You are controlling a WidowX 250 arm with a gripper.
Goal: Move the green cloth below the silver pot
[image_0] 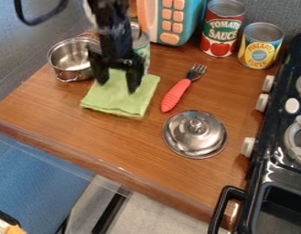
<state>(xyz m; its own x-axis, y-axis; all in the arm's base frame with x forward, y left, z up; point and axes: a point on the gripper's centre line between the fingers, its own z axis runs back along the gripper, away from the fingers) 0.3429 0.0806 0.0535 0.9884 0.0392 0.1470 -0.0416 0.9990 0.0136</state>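
1. Claw (117,87) hangs over the green cloth (120,101), beside the silver pot (71,58), its fingers parted and holding nothing.
2. Cloth lies on the worktop (67,123), just beside the pot.
3. Grasping seems the step in hand; next, the claw should pinch fabric, then draw it below the pot.

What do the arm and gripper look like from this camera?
The arm is black, with glossy highlights and a pale strip along one upper edge. Its gripper is also black, with two blocky fingers that narrow toward the tips. A thick black cable loops in a curve beside the arm, at the upper left of the view.
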